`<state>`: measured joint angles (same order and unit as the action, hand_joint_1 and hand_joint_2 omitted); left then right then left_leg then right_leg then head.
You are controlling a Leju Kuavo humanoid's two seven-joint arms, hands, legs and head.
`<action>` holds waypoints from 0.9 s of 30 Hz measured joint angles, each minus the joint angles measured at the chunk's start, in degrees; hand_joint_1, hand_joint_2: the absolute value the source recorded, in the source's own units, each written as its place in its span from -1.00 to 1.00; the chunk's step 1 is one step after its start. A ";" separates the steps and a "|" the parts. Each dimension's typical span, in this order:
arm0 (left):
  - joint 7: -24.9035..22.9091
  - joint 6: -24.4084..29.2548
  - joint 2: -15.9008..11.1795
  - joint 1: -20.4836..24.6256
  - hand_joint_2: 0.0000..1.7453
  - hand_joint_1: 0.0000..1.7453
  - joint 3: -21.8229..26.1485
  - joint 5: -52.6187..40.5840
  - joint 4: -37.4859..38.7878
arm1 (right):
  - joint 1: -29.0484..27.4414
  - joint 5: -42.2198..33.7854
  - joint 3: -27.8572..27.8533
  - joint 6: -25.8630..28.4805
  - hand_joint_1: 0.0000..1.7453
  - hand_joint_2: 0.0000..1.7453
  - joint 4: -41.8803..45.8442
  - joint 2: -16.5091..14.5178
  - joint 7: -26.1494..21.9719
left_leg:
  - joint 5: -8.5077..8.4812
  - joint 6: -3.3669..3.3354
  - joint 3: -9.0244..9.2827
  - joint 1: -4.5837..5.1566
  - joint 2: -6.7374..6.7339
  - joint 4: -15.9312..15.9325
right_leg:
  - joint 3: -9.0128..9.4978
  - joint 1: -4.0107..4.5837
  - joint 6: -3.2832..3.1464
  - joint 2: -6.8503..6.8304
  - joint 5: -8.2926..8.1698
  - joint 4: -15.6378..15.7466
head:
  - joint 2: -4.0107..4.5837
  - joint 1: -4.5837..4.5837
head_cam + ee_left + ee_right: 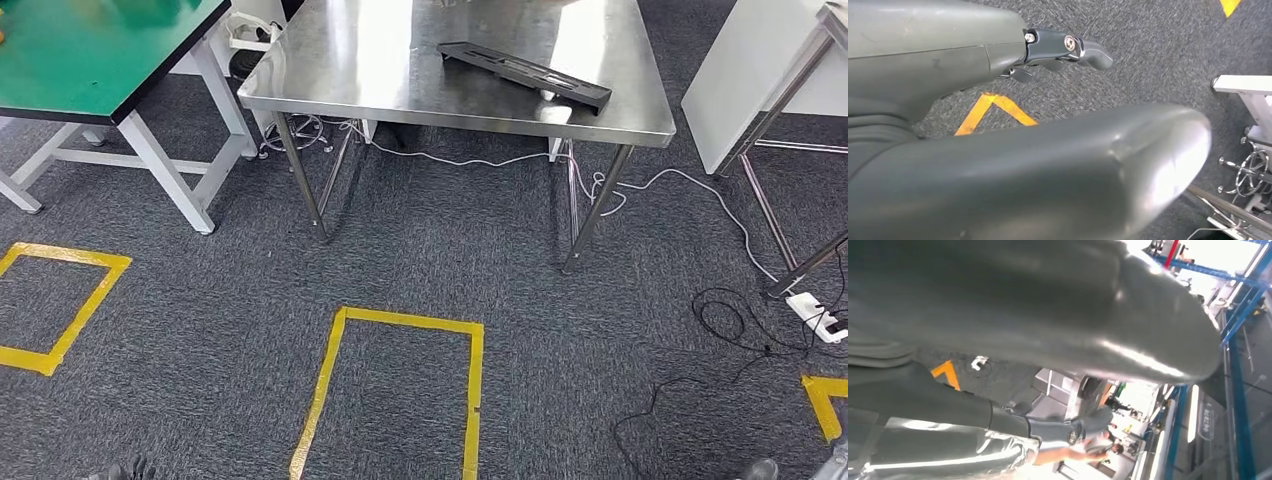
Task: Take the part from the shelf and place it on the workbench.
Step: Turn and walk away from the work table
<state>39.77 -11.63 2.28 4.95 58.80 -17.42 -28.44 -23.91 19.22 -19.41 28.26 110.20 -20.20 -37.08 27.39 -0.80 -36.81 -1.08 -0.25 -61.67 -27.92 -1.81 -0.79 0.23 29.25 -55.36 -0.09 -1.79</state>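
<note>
A long black flat part (525, 73) lies at an angle on the steel workbench (400, 95), toward its right half. Both arms hang low, far from the bench. The tip of my left hand (115, 470) shows at the bottom left of the head view, and my right hand (762, 468) at the bottom right. In the left wrist view my left hand (998, 115) has its thick thumb and dark fingers (1068, 46) apart over the carpet, holding nothing. In the right wrist view my right hand (1013, 350) is likewise spread, fingers (1073, 429) apart from the thumb and holding nothing.
A green-topped table (90, 60) on white legs stands at the left. A white cabinet (745, 80) and metal frame stand at the right. Cables and a power strip (818, 315) trail on the carpet at the right. Yellow tape squares (400, 390) mark the floor before the bench.
</note>
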 joint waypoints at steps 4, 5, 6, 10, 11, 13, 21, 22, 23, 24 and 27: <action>0.01 0.00 0.00 0.10 -1.00 -1.00 0.00 0.00 0.02 | 0.04 -0.01 -0.11 0.00 -1.00 -1.00 -0.13 0.00 -0.03 | 6.36 0.31 -1.32 -0.12 -0.01 -10.51 | -1.23 0.75 -0.35 -0.09 -1.06 -0.63 | 0.00 -0.05; 0.01 0.00 0.01 0.11 -1.00 -1.00 0.00 0.00 0.02 | 0.05 -0.01 -0.14 0.00 -1.00 -1.00 -0.15 0.00 -0.03 | 5.31 0.08 0.27 -0.11 0.00 -9.05 | -1.48 0.91 -0.32 -0.08 -1.15 -0.95 | 0.00 -0.05; 0.01 0.00 -0.01 0.14 -1.00 -1.00 0.00 0.00 0.02 | 0.07 -0.02 -0.16 0.00 -1.00 -1.00 -0.15 -0.01 -0.04 | 3.81 -0.25 2.70 -0.08 0.05 -5.70 | -1.74 1.07 -0.30 -0.06 -1.19 -1.24 | 0.00 -0.07; 0.01 -0.03 -0.25 0.30 -1.00 -1.00 -0.02 0.07 0.00 | 0.26 -0.04 -0.21 0.00 -1.00 -1.00 -0.19 -0.05 -0.14 | 2.06 -1.61 8.18 0.82 0.43 3.62 | -2.38 1.05 0.69 -0.10 -1.82 -1.40 | 0.00 0.10; -0.02 -0.01 -0.31 0.34 -1.00 -1.00 -0.02 0.11 -0.02 | 0.32 -0.03 -0.22 0.00 -1.00 -1.00 -0.19 -0.09 -0.16 | 1.66 -1.94 8.08 1.18 0.42 3.72 | -2.52 0.94 1.13 -0.10 -2.09 -1.30 | 0.00 0.05; -0.11 0.10 -0.37 0.47 -1.00 -1.00 -0.02 0.20 -0.07 | 0.33 0.10 -0.26 0.00 -1.00 -1.00 -0.20 -0.14 -0.15 | 0.53 -2.66 8.18 1.21 0.20 4.95 | -2.96 1.07 1.67 -0.14 -2.01 -1.46 | 0.00 -0.04; -0.72 0.94 0.13 0.37 -1.00 -1.00 -0.02 0.26 0.18 | 0.17 1.09 -0.58 -0.15 -1.00 -1.00 -0.81 0.03 0.52 | -2.77 -2.97 4.85 0.83 -0.34 6.03 | -6.56 0.09 2.98 -0.25 3.50 -12.96 | 0.00 0.43; -0.75 0.99 0.17 0.32 -1.00 -1.00 -0.02 0.26 0.26 | 0.17 1.13 -0.60 -0.14 -1.00 -1.00 -0.84 0.04 0.61 | -2.91 -2.70 4.36 0.77 -0.35 5.60 | -3.99 -0.21 3.59 -0.31 2.28 -8.77 | 0.00 0.44; -0.78 1.07 0.19 0.30 -1.00 -1.00 -0.02 0.25 0.32 | 0.23 1.14 -0.60 -0.12 -1.00 -1.00 -0.87 0.05 0.74 | -2.96 -2.38 3.78 0.79 -0.35 5.08 | -1.60 -0.27 3.83 -0.25 1.42 -5.14 | 0.00 0.47; -0.79 1.11 0.19 0.30 -1.00 -1.00 -0.02 0.22 0.37 | 0.21 1.14 -0.62 -0.09 -1.00 -1.00 -0.90 0.05 0.87 | -3.02 -2.03 3.31 0.88 -0.31 4.49 | -0.23 -0.19 3.82 -0.14 0.96 -2.67 | 0.00 0.43; -0.80 1.27 0.10 0.29 -1.00 -1.00 -0.02 0.13 0.50 | 0.12 1.10 -0.73 -0.03 -1.00 -1.00 -1.03 0.06 1.12 | -3.47 -1.18 2.25 0.91 -0.09 3.12 | -0.76 0.03 2.89 0.24 0.70 -1.96 | 0.00 0.28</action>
<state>38.97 -10.36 2.38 5.24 58.77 -17.29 -27.94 -23.79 20.33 -20.15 28.23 109.16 -20.14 -35.96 23.92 -1.98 -34.56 -0.17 -0.34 -58.55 -28.68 -1.78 2.10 0.47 29.95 -57.32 -0.09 -1.51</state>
